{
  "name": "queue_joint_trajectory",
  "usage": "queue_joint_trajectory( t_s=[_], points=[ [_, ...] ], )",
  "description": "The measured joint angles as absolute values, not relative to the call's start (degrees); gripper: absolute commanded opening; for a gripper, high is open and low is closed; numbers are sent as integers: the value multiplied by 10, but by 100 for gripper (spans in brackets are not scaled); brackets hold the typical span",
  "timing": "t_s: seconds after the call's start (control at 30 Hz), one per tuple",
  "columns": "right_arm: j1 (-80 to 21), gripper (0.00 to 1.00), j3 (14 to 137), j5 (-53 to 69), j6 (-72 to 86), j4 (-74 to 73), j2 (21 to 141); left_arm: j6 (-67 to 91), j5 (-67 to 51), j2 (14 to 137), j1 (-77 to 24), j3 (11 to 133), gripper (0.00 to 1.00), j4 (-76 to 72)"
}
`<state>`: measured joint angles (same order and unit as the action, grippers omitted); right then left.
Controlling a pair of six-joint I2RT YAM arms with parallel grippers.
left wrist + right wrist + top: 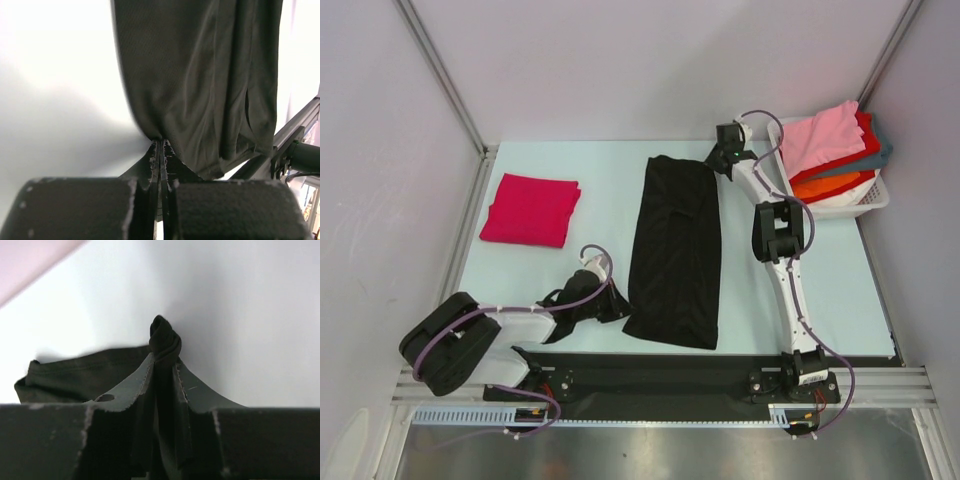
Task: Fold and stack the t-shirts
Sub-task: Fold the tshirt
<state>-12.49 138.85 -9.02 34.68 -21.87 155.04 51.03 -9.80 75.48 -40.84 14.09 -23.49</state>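
A large black t-shirt (675, 250) lies as a long lengthwise strip in the middle of the table. My left gripper (618, 303) is at its near left corner; in the left wrist view the gripper (161, 144) is shut, pinching the edge of the black cloth (200, 75). My right gripper (712, 162) is at the shirt's far right corner; in the right wrist view the gripper (164, 365) is shut on a bunched knot of black cloth (165, 342). A folded magenta-red t-shirt (530, 208) lies flat at the left, apart from both grippers.
A white slatted basket (876, 198) stands at the back right with pink (820, 138), red, orange and teal shirts piled in it. Metal frame rails run along the table's left, right and near edges. The right arm stretches along the black shirt's right side.
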Motion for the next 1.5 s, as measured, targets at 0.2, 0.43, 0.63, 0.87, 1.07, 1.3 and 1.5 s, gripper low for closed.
queue_joint_trajectory(
  t_s=[0.2,0.43,0.63,0.87,1.07,1.3,1.5],
  points=[
    [-93,74,1415,-51,350,-170,1567,519,-96,783,-413,146,0,-270],
    [-77,59,1395,-38,333,-156,1562,523,-93,791,-416,147,0,-283],
    [-75,64,1301,-5,320,-142,1506,524,-85,786,-418,147,0,-277],
    [-70,68,1283,27,312,-138,1493,521,-67,759,-418,140,0,-251],
    [-68,45,1261,42,305,-143,1482,521,-60,741,-418,129,0,-246],
    [-55,4,1243,86,319,-147,1477,520,-53,730,-418,129,0,-231],
    [-45,3,1312,116,330,-161,1518,520,-51,730,-419,129,0,-231]
  ],
)
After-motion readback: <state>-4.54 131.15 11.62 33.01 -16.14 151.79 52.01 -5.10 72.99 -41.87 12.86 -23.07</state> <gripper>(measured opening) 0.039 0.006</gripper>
